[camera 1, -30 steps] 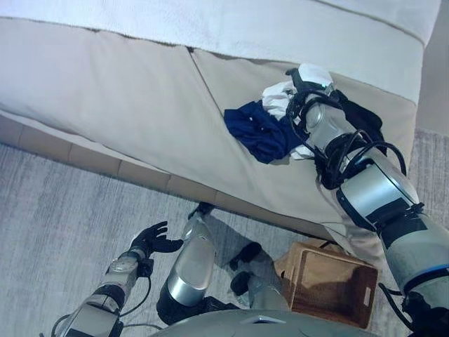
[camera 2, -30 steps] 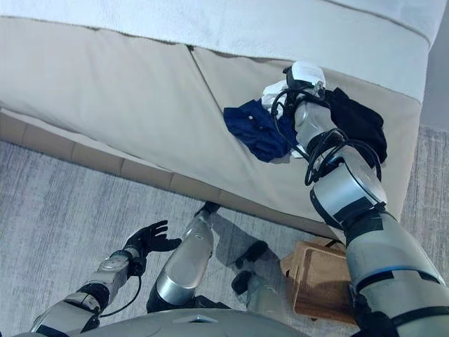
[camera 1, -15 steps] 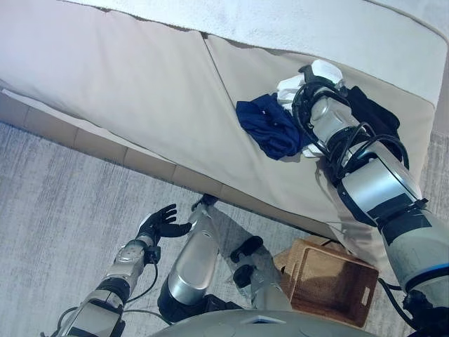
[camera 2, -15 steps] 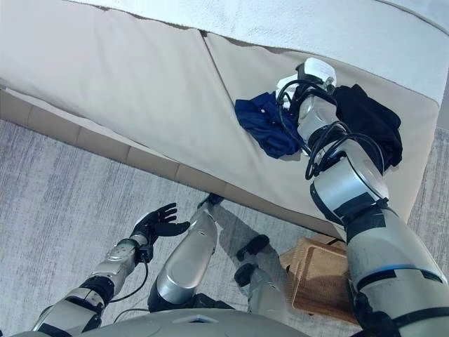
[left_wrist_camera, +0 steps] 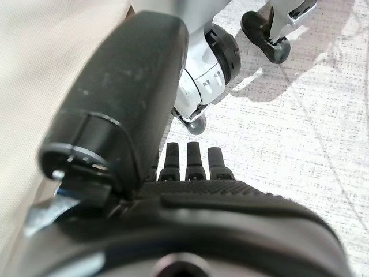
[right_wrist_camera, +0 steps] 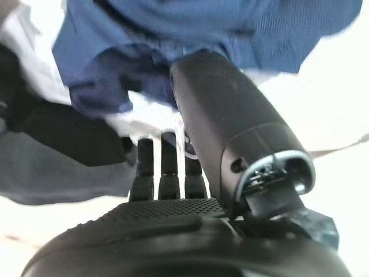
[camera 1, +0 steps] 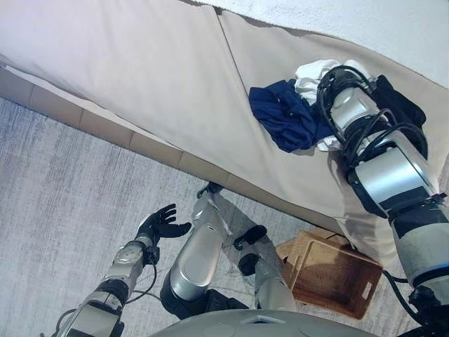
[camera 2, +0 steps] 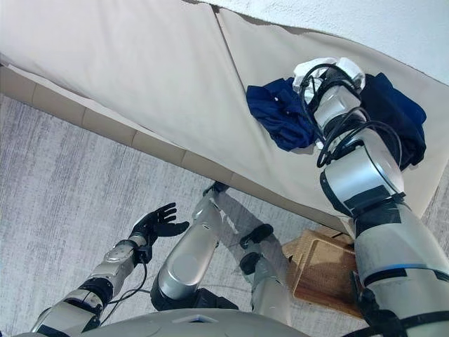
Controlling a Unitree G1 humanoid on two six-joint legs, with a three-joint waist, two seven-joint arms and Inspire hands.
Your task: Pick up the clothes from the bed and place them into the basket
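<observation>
A pile of clothes lies on the beige bed (camera 1: 140,70) near its right end: a dark blue garment (camera 1: 284,116), a white one (camera 1: 312,70) and a black one (camera 2: 396,116). My right arm reaches over the bed into this pile. In the right wrist view my right hand (right_wrist_camera: 173,219) has straight fingers (right_wrist_camera: 164,167) against the white and black cloth, and the thumb lies beside the blue garment (right_wrist_camera: 190,34). Nothing is held. The woven basket (camera 1: 330,277) stands on the floor at the lower right. My left hand (camera 1: 163,225) hangs open above the carpet.
A white blanket (camera 1: 393,21) covers the far part of the bed. The bed's front edge (camera 1: 140,144) runs diagonally across the view. Grey carpet (camera 1: 63,189) spreads to the left, and the basket sits close to the bed's side.
The camera has shifted, so the bed and clothes sit further right and higher in view. My right hand stays at the pile; my left hand stays open over the carpet.
</observation>
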